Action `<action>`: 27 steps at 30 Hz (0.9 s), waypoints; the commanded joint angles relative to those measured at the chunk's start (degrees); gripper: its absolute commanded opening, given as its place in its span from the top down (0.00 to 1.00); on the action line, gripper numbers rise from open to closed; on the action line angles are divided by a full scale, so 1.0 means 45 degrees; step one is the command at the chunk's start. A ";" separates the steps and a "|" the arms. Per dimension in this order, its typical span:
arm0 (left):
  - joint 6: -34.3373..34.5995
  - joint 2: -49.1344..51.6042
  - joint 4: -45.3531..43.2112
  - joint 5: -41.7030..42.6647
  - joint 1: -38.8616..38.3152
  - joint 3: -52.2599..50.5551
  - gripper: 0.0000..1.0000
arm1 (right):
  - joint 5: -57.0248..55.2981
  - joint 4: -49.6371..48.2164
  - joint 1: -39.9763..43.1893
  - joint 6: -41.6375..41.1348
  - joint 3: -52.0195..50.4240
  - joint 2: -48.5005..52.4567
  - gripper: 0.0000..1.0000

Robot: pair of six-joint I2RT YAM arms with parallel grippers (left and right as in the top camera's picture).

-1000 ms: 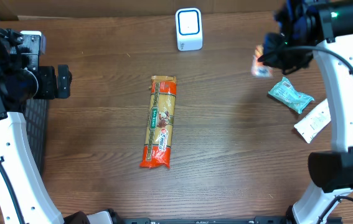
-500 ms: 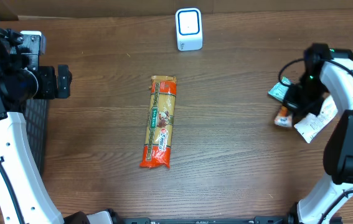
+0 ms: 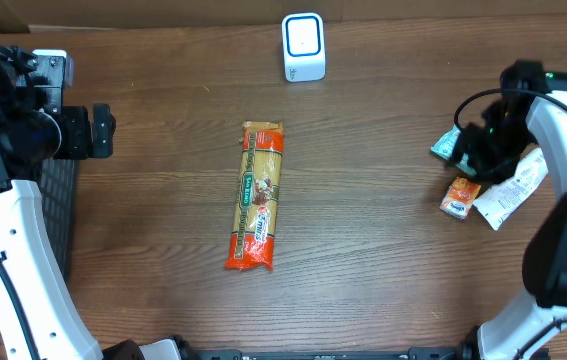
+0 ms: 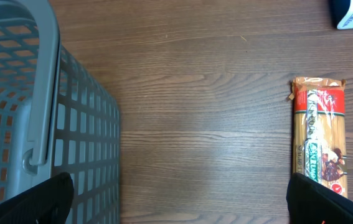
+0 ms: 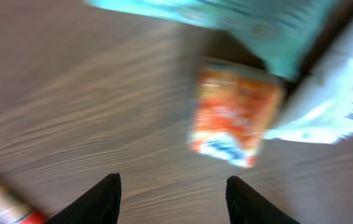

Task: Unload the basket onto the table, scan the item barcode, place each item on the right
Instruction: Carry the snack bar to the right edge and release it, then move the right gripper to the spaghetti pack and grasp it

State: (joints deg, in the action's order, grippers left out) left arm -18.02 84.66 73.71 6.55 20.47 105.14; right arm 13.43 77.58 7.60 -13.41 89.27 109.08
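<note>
The right gripper (image 5: 173, 186) hangs just above the small orange packet (image 3: 460, 197), its 2 fingers parted with nothing between them; the packet lies flat on the table (image 3: 363, 280), against the white pouch (image 3: 511, 187) and near the teal pouch (image 3: 450, 147) (a pile, I judge, for items set aside). The long pasta packet (image 3: 258, 195) lies alone mid-table, well apart from that pile and below the white scanner (image 3: 303, 46), probably awaiting its scan; the left gripper (image 4: 179, 196) stands wide and empty beside the grey basket (image 4: 14, 93).
</note>
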 commanded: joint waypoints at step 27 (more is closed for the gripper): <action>-0.0146 0.0078 -0.0034 -0.0083 0.0034 -0.0005 0.00 | 0.3565 -1.0214 -0.9617 -0.4794 -0.2516 0.1151 0.31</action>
State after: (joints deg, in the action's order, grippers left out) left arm -18.02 84.66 73.71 6.55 20.47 105.14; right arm 31.33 33.32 -34.44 -29.56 78.89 111.44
